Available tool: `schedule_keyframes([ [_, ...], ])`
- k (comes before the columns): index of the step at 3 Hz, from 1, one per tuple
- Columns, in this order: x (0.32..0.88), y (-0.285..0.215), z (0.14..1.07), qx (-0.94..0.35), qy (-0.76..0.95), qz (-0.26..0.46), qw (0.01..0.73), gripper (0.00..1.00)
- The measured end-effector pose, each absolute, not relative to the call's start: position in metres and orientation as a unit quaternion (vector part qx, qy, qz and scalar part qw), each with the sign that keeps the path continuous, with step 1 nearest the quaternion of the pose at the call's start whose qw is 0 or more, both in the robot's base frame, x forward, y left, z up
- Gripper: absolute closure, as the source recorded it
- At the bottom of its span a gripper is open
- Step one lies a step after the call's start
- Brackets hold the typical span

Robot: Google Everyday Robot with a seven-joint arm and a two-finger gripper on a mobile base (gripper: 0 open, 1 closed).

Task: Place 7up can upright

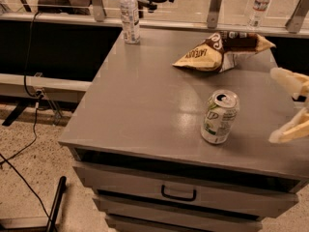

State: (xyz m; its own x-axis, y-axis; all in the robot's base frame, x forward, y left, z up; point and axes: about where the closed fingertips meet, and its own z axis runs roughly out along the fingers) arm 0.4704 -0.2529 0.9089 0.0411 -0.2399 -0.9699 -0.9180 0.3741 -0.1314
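Note:
The 7up can (219,117), silver-white with green markings and a silver pull-tab top, stands upright on the grey table (145,110) near its front right. My gripper (288,103) is at the right edge of the view, to the right of the can and apart from it. Its two cream fingers (289,79) are spread wide open with nothing between them.
One chip bag lies at the back right of the table. A clear water bottle (129,14) stands at the back left, and another bottle (259,6) stands on the ledge behind. The table has a drawer (178,193) below its front edge. Cables run across the floor on the left.

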Motion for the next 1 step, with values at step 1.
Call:
schedule_keyframes([
  [1,0.4717,-0.2628,0.9095,-0.469,0.627,0.295,0.548,0.00],
])
